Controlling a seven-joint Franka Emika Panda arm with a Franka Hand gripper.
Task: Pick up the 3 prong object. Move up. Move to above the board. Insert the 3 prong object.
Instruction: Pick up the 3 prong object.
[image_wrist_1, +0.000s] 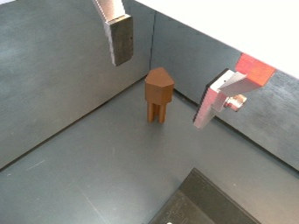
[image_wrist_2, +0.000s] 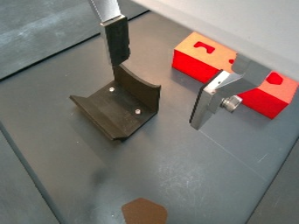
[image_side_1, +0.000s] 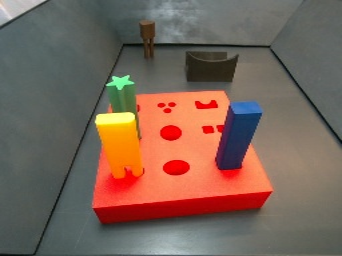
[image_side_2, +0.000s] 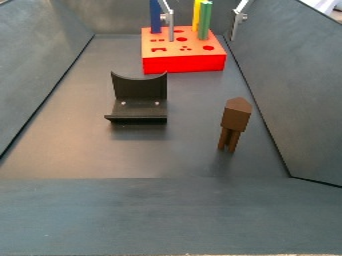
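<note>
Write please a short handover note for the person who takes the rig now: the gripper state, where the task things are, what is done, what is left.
Gripper: open and empty, hanging above the 3 prong object, fingers not touching it.
3 prong object: stands upright on the grey floor by the far wall in a side view, away from the board.
Board: red slab holding a yellow block, a blue block and a green star peg; the three small holes are free.
Fixture: on the floor between the board and the object.
Done: nothing yet.
Left: grasp, lift, move above the board, insert.
</note>
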